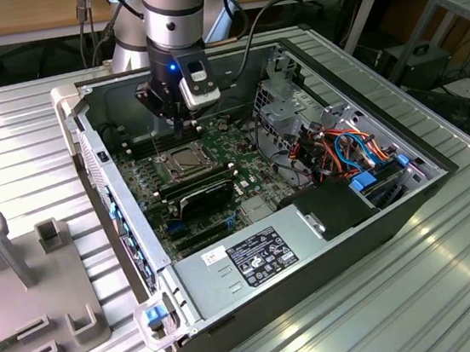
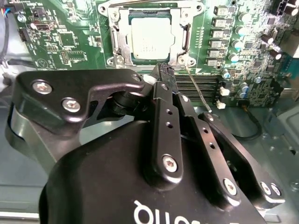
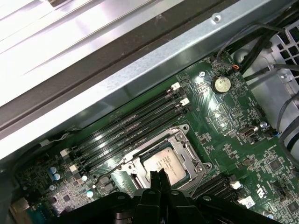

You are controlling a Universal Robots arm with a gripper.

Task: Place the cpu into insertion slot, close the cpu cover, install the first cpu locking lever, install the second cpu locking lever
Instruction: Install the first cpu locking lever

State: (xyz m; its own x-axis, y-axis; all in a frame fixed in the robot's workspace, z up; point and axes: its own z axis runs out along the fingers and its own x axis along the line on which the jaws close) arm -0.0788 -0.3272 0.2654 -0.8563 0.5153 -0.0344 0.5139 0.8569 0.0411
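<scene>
The cpu lies flat in the insertion slot on the green motherboard, its silver-grey top showing. The cpu cover is down over it, framing the chip through its window. A thin wire locking lever sticks out from one socket corner and stands free of the board. My gripper hangs just above the socket's edge, fingers pressed together with nothing between them. In the first wrist view the gripper overlaps the cpu. In the exterior view the gripper hovers over the cpu.
The open computer case walls in the board. Long black memory slots run beside the socket. A black card stands on the board, the power supply is at the front middle and coloured cables lie toward the exterior view's right. A grey fixture stands at its left.
</scene>
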